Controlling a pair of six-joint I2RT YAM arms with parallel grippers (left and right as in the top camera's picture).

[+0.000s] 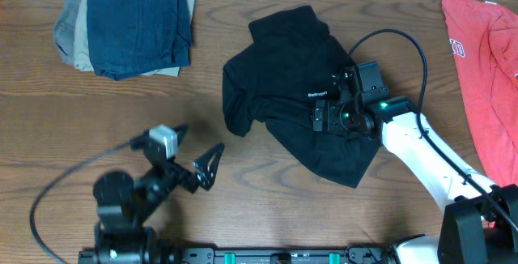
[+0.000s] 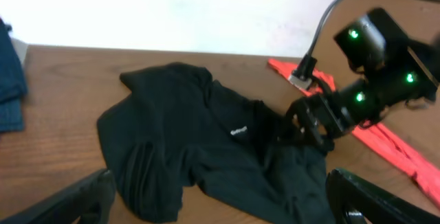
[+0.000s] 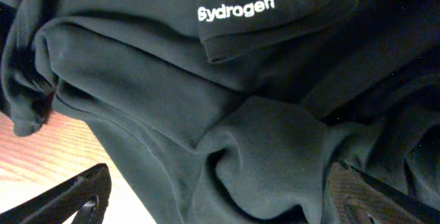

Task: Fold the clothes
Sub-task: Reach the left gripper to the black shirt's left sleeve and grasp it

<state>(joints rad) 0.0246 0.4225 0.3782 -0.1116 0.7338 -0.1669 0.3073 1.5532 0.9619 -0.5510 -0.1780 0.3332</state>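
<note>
The black T-shirt (image 1: 295, 86) lies crumpled in the middle of the table, with small white lettering (image 3: 236, 9) on it. It also shows in the left wrist view (image 2: 185, 141). My right gripper (image 1: 328, 120) is down over the shirt's right part. Its fingers (image 3: 227, 196) are open, with a raised fold of black fabric between them. In the left wrist view it (image 2: 313, 122) sits on the shirt's right side. My left gripper (image 1: 208, 167) is open and empty, above the bare table just front-left of the shirt. Its fingers (image 2: 220, 207) point at the shirt's near edge.
A stack of folded dark blue, grey-blue and grey garments (image 1: 133, 21) lies at the back left. A red T-shirt (image 1: 486, 61) lies along the right edge, and shows behind the right arm in the left wrist view (image 2: 385, 145). Wooden table (image 1: 97, 102) all around.
</note>
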